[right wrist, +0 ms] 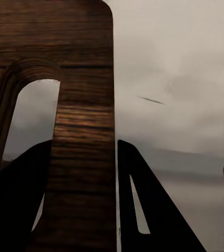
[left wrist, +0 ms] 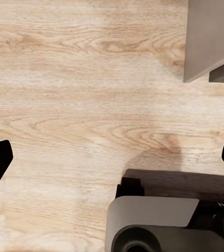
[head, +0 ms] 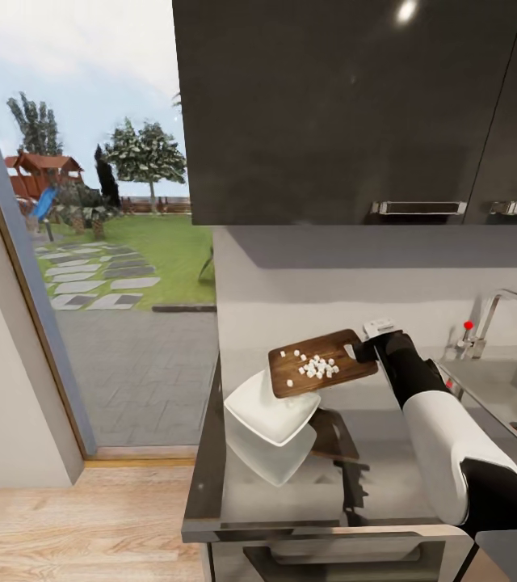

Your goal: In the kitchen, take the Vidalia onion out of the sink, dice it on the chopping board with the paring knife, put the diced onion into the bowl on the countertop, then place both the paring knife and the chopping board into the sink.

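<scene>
Board [head: 323, 364] position: lifted off the tabletop [head: 388, 477] at the centre of the head view, held by the right hand [head: 362, 351] at its handle end. The right hand is clenched on the board; in the right wrist view the dark fingers [right wrist: 143, 210] sit on either side of the wooden strip beside the handle hole. This end grip leaves the cutting face free, so nothing blocks the load.

Onion pieces [head: 317, 367]: small white cubes scattered on the board's upper face, most of them near its middle. The board's far end overhangs the bowl [head: 271, 408], which shows at lower left of the board, its rim toward the camera. The overhang is judged to serve the transfer step: the pieces can slide off the free end into the bowl once the board tips further. No pieces are visible in the bowl yet, so this step appears unfinished.

Left hand [left wrist: 112, 157]: released, with the two dark fingertips wide apart at the left and right edges of the left wrist view. It points at the wooden floor [left wrist: 80, 94] and carries nothing.

Sink [head: 501, 388]: at the right edge of the head view, below the tap [head: 501, 311]. It is the later destination for the board. The knife cannot be located.

Risk: a steep tilt may send pieces past the bowl onto the tabletop.
</scene>
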Robot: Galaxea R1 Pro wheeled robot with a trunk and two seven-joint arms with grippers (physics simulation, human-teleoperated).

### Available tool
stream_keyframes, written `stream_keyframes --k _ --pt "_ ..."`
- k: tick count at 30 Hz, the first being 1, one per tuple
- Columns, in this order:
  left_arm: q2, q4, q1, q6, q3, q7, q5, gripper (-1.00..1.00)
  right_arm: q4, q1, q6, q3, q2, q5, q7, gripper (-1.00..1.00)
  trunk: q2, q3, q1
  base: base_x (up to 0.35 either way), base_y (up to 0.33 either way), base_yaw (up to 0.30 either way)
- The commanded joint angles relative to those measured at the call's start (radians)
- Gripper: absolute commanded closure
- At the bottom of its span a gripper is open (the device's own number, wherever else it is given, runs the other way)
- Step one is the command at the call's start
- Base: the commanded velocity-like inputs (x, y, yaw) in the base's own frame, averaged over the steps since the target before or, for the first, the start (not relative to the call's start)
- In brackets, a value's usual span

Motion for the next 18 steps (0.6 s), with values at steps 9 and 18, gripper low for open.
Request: stream_keyframes --k 9,18 --pt "-0.001 0.004 -0.002 -0.008 -0.004 0.001 0.006 -1.00 -0.069 -0.001 0.042 -0.002 0.004 0.010 0.009 1.00 -0.001 -0.001 0.000 0.000 0.000 0.000" --pt "0.000 0.005 -0.002 -0.008 -0.003 0.001 0.006 -1.00 -0.084 -0.001 0.052 0.109 0.004 0.012 0.009 1.00 -0.001 -0.001 0.000 0.000 0.000 0.000"
